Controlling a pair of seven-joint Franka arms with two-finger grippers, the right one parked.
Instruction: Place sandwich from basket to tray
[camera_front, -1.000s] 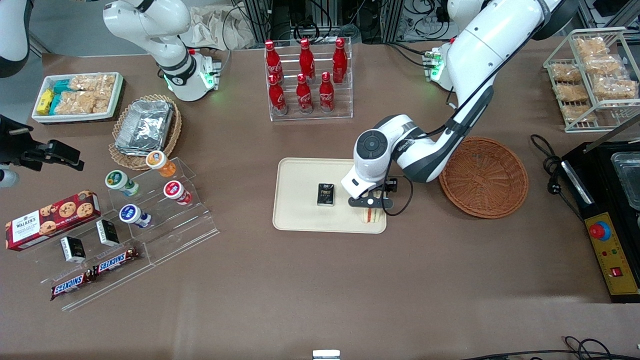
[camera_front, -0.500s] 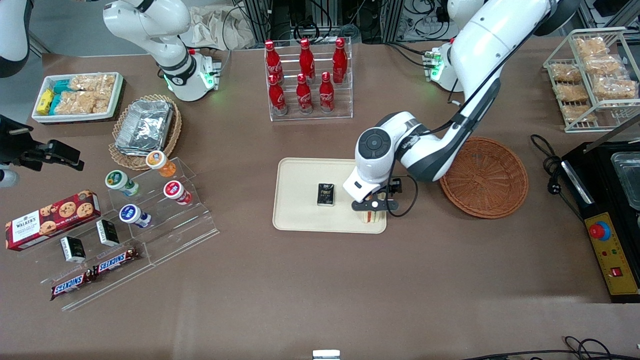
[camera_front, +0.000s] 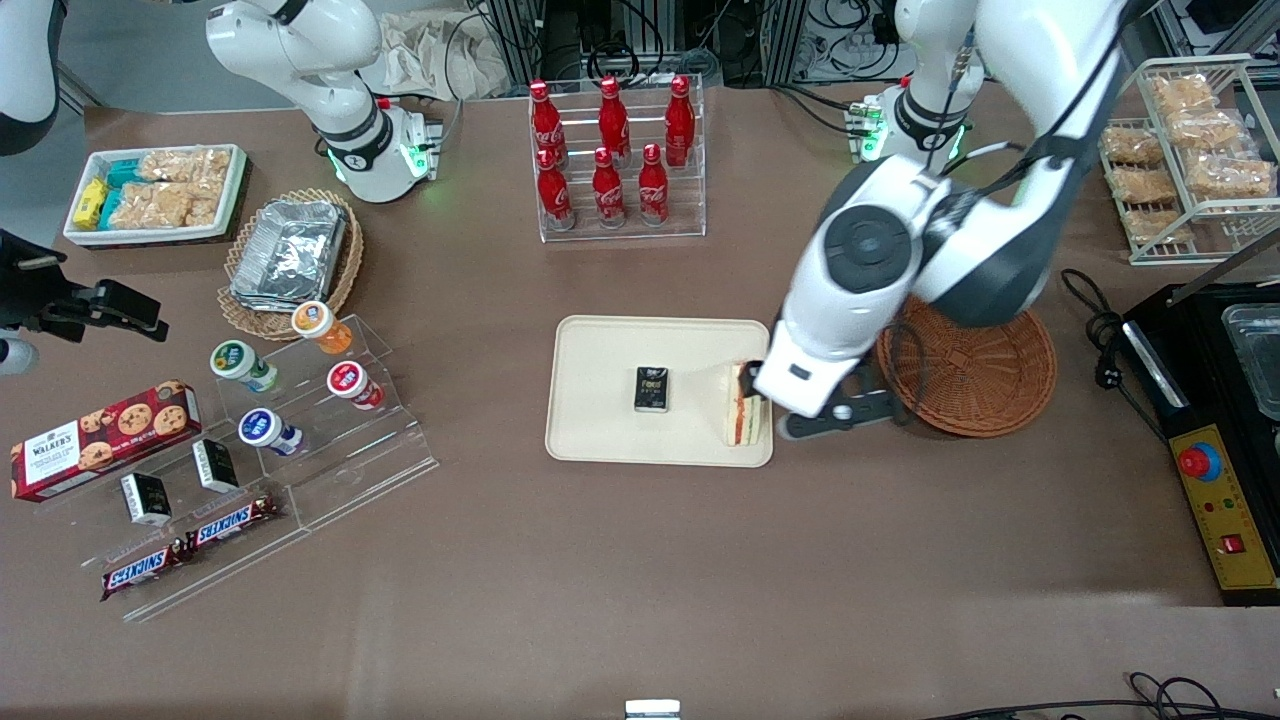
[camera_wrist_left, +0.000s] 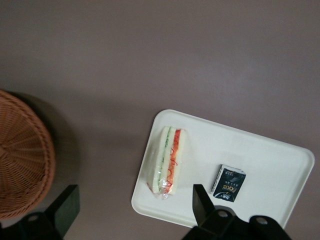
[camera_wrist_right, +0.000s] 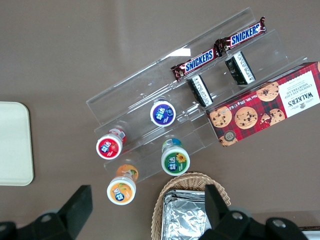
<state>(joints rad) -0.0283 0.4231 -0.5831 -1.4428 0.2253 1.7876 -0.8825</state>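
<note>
1. The sandwich (camera_front: 742, 408) lies on the tray (camera_front: 600, 345), at the tray's end nearest the basket (camera_front: 985, 375), right of centre in the front view. Its striped cut edge of orange-red and pale green faces up, and it appears wrapped in clear film that gathers at one tip.

2. Judged from its look, the sandwich is light and soft. The white bread would dent under a hard squeeze, the layers could slide apart, and the film may be slippery.

3. If it had to be lifted again, the best hold would be across the two flat bread faces near the middle of the wedge, with gentle pressure, rather than at the thin tip or on the loose film.

4. A small dark packet (camera_front: 652, 389) lies near the middle of the tray, well apart from the sandwich.

5. The gripper (camera_front: 835, 415) hangs over the bare table between the tray and the basket, raised well above both. Its fingers (camera_wrist_left: 200, 202) are spread wide and hold nothing.

6. The left arm bends sharply, its large white wrist joint above the basket's rim in the right half of the front view, with the hand pointing straight down.

7. The basket holds nothing, so the placing looks complete.
</note>
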